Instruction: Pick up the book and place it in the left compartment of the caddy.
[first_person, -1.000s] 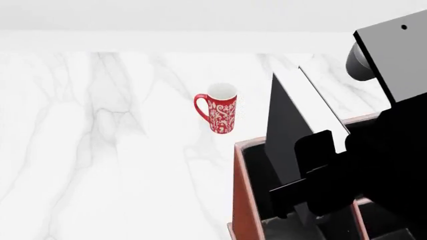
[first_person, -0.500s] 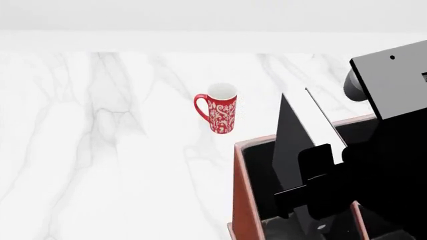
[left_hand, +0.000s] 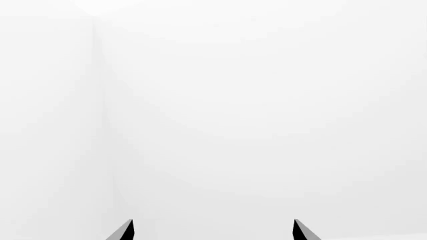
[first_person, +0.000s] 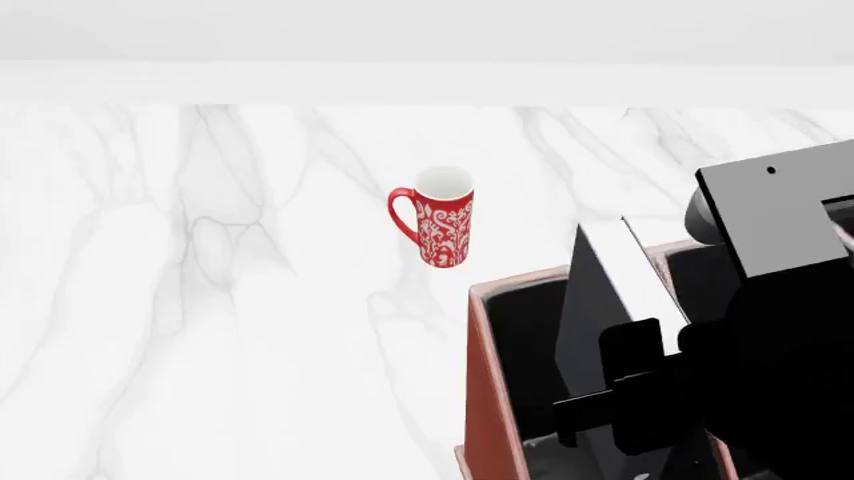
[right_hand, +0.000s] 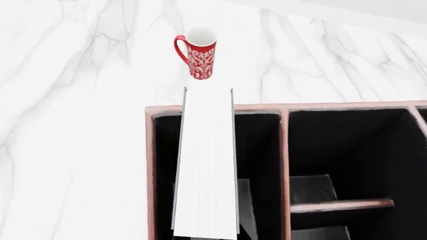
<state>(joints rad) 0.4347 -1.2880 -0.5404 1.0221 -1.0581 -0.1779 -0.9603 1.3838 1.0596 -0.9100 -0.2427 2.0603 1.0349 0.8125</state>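
Between right jaws: book, over caddy.

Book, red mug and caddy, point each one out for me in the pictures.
book (right_hand: 207, 165): right wrist view, on its white page edges.
red mug (first_person: 443, 232): head view, on its patterned side.
caddy (first_person: 489, 400): head view, on its reddish-brown outer left wall.
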